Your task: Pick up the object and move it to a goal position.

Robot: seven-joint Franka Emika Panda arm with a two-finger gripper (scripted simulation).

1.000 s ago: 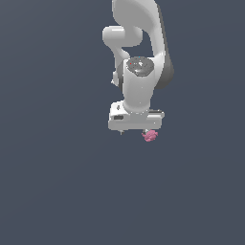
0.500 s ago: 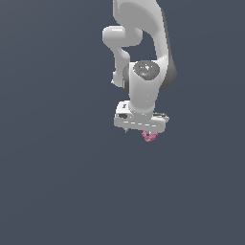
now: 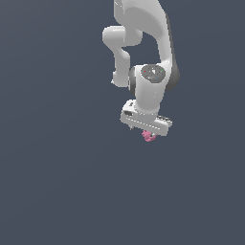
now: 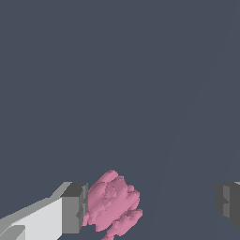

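The object (image 3: 149,137) is a small pink knobbly clump that peeks out just under the white hand in the exterior view. My gripper (image 3: 146,132) hangs right over it on the white arm. In the wrist view the object (image 4: 112,204) lies between the two grey fingertips. It is close against one fingertip (image 4: 75,208), and whether they touch cannot be told. A wide gap separates it from the other fingertip (image 4: 228,205). The gripper (image 4: 152,208) is open, its jaws far apart on either side of the clump.
A plain dark grey surface (image 3: 57,182) fills both views. The arm's white links (image 3: 148,43) rise above the hand toward the top of the exterior view. No other objects or edges show.
The hand has shifted a little toward the exterior view's right and slightly lower, ending over the pink object. The object itself has stayed in place.
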